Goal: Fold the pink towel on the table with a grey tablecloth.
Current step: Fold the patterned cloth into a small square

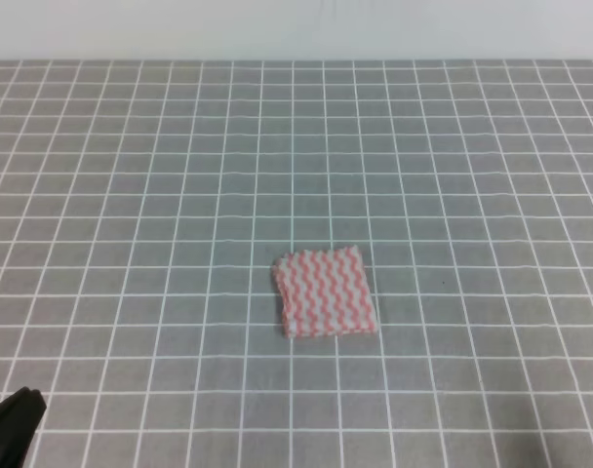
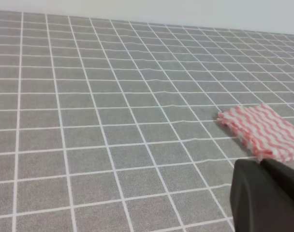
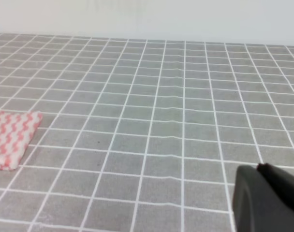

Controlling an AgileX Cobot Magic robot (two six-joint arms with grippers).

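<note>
the pink towel [image 1: 324, 292] lies as a small, already doubled-up square near the middle of the grey bench [image 1: 131, 195], both arms well clear, their fingers too cropped to tell how open; any last fold wants matched edges.

The pink towel [image 1: 324, 292] is thin matt cloth; the grey tablecloth [image 1: 160, 195] looks matt, finely woven.
</note>
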